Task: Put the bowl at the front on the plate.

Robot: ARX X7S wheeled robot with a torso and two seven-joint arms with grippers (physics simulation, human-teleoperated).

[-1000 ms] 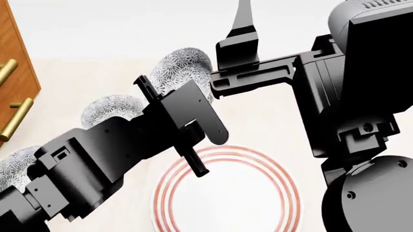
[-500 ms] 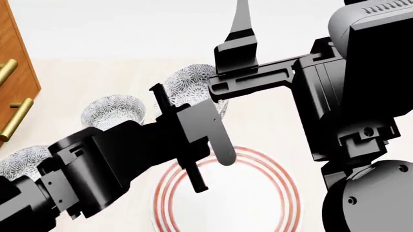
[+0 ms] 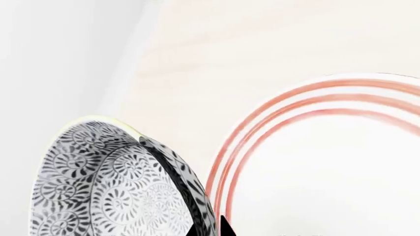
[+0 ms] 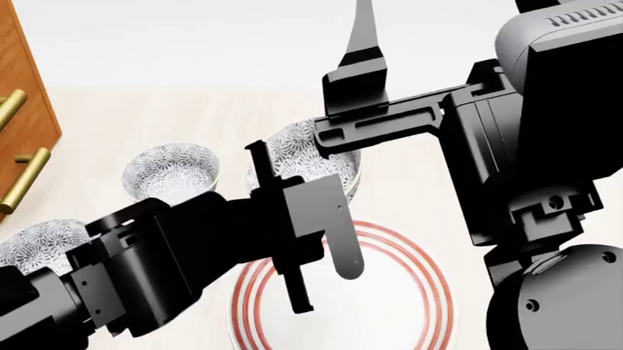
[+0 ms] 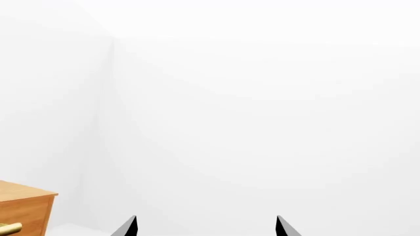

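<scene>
Bowl, white with dense blue-grey flower pattern: held off the bench by the left gripper, jaws closed over its rim, one finger inside and one outside; positioned just beyond the plate's far edge in the head view, tilted in the left wrist view. 
Plate, white, three thin red rings at rim: flat on the pale bench, partly covered by the left arm. 
Second bowl, same pattern: on the bench left of the held one. 
Third bowl: further left and nearer, partly hidden by the arm. 
Right gripper: raised, jaws wide apart, holding nothing, facing a white wall. 
Wooden cabinet, brass handles: at far left.
</scene>
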